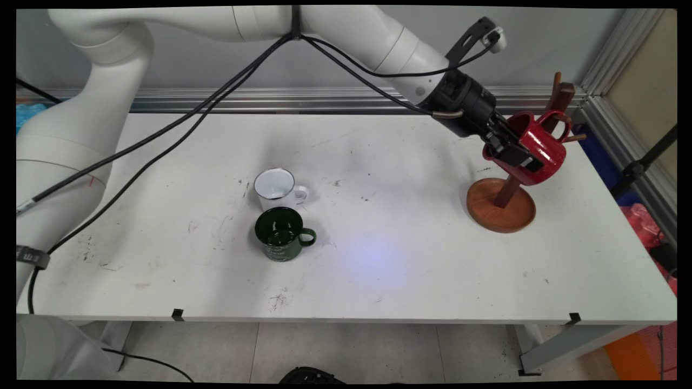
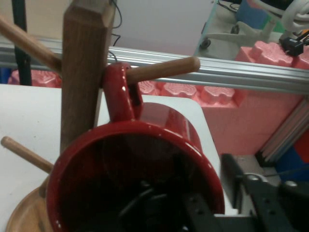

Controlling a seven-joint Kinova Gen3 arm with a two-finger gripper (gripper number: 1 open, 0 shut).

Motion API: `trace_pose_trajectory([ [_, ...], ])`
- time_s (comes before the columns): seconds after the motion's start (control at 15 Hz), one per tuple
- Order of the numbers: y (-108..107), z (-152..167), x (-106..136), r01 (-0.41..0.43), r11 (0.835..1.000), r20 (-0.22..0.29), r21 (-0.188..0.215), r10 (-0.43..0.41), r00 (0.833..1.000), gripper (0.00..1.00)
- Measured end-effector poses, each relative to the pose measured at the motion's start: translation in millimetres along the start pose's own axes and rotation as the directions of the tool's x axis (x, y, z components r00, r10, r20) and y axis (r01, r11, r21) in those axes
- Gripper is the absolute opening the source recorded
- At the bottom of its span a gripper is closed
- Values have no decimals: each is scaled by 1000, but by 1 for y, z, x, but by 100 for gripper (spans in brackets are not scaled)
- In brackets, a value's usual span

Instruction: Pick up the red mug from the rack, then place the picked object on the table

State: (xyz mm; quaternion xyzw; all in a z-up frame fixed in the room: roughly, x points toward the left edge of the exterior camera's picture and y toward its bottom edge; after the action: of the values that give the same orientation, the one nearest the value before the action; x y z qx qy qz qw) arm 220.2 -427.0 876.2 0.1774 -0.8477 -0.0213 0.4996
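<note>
Red mug (image 1: 543,151) held at its rim by the claw (image 1: 519,154), at the wooden rack (image 1: 505,197) near the table's (image 1: 378,270) far right corner. Main view: the claw reaches in from the upper left; one finger lies on the mug's outer wall and the other goes down inside its mouth, so the claw is closed on the mug's wall. The mug is tilted, clear of the table, its mouth turned toward the claw's wrist. Its handle (image 1: 559,121) points away from the claw, toward the rack's post. The rack's round base (image 1: 500,213) sits on the table directly below the claw, and its post rises behind the mug.

Hand view: the mug (image 2: 159,145) fills the lower half, its dark interior facing the camera. One finger (image 2: 193,210) sits inside the mouth; the black linkage of the other rises outside the wall at lower right. The handle (image 2: 118,94) is looped over a wooden peg (image 2: 166,69), which passes through it and juts out on the far side. The post (image 2: 82,72) stands just beside the handle, with further pegs above and below it.

White mug (image 1: 275,189) and green mug (image 1: 282,234): both upright on the table, well apart from the claw on its wrist side, near the table's middle. They stand just beside each other, the green one nearer the table's front edge, handles pointing toward the rack.
</note>
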Motion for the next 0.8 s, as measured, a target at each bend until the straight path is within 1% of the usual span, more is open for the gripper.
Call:
trace_pose_trajectory([
  [0.8, 4, 2, 2, -21, 999, -5, -28, 21, 1000, 0],
])
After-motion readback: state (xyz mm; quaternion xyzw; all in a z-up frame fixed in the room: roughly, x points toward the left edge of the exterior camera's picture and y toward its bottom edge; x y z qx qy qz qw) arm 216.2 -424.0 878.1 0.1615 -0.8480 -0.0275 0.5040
